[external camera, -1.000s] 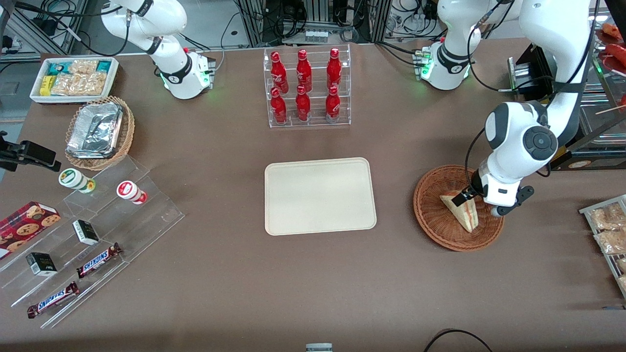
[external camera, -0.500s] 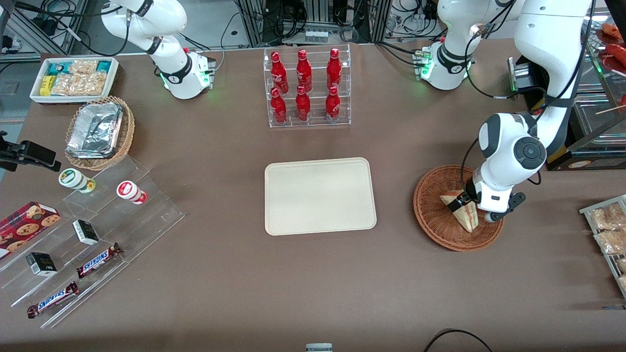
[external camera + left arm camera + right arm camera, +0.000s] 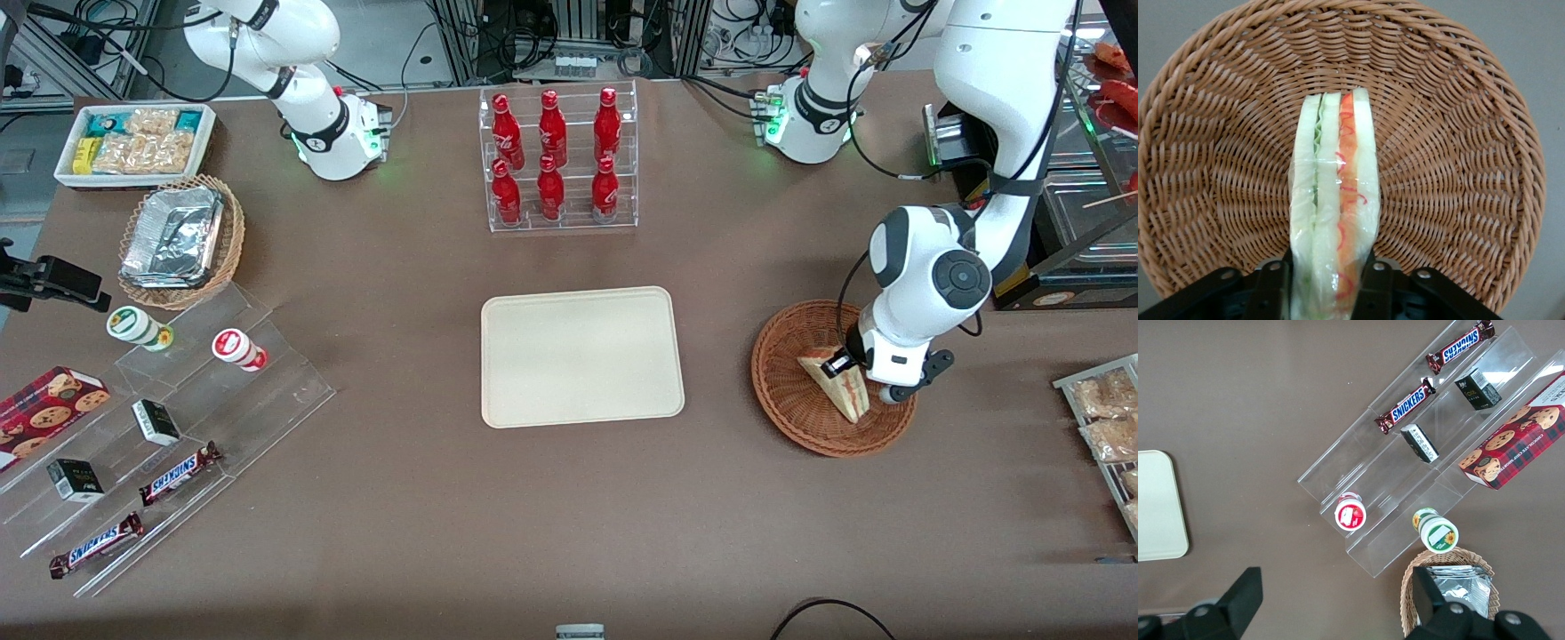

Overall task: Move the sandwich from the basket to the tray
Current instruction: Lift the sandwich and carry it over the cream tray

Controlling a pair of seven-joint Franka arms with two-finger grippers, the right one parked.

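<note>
A: Going left to right in the front view – what writing do we get?

B: Lower left, two choc bars [image 3: 133, 508] on the clear stepped rack [image 3: 169, 427], both reading "SNICKERS". Same word shows on them in the right wrist view. Red box [image 3: 49, 400] w/ cookie pics at the left edge; we can't read its label. Two small dark boxes [image 3: 116, 449] there too, text too small.

A: Centre?

B: Cream tray [image 3: 582, 356], bare, mid-frame. Above it six red bottles [image 3: 556, 156] in a clear stand, white script on them, not legible to us.

A: And the sandwich?

B: Right of centre, in the reddish-brown basket [image 3: 791, 396]. The sandwich [image 3: 840, 387] is a pale triangular wedge in clear wrap, standing on edge. In the wrist view we see its cut face [image 3: 1335, 213]: white bread layers, green strip on one side, orange-red strip w/ red squiggles on the other. No label on the wrap that we can see.

A: Gripper?

B: Gripper [image 3: 845, 366] is down in the basket, at the sandwich's end farther from the front cam. Wrist view shows both black fingers [image 3: 1275, 287] pressed against the wedge's flat sides, closed to about sandwich thickness, wrap bulging a bit between them. The wedge still touches the basket floor.
</note>
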